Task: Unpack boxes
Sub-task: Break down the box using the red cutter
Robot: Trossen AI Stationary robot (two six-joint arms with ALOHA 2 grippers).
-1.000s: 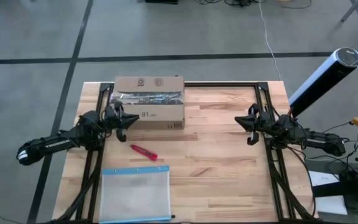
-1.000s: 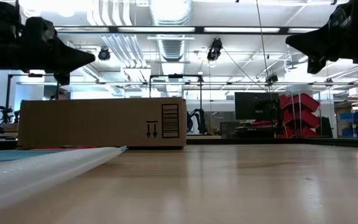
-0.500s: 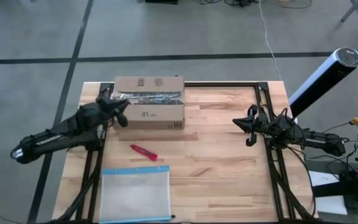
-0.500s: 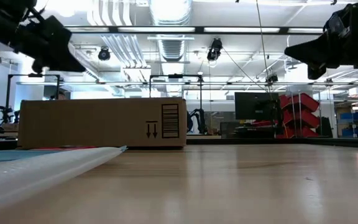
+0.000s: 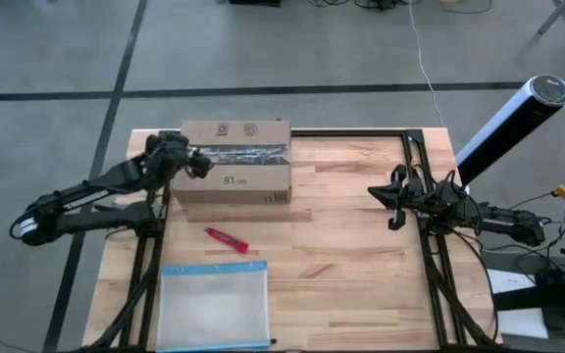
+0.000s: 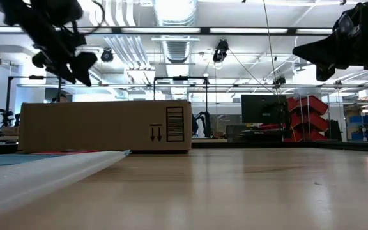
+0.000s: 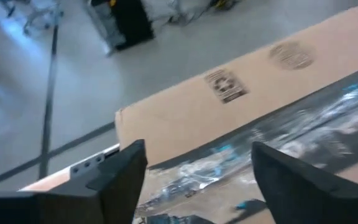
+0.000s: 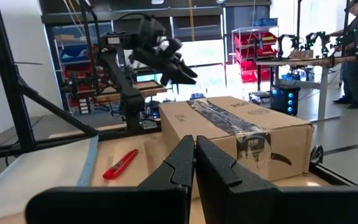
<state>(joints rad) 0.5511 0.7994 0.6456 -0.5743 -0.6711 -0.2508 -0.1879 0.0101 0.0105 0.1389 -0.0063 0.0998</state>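
The box [image 5: 234, 161] is seen at the far left part of the table [image 5: 361, 255], its flaps flat and the clear tape strip [image 5: 238, 153] unbroken; unpacking is judged not yet begun. The left gripper [image 5: 192, 162], fingers spread wide, is held above the box's left end without touching it; the right gripper [image 5: 397, 199], fingers pressed together on nothing, is kept well to the right of the box.

I am seeing the box [image 5: 235, 163] sitting at the far left of the surface [image 5: 341, 245], my left gripper [image 5: 200, 163] hovering over its left end. The red tool [image 5: 227, 239] is lying before it, the pouch [image 5: 214, 305] nearest. My right gripper [image 5: 392, 201] is hanging well apart, rightward.
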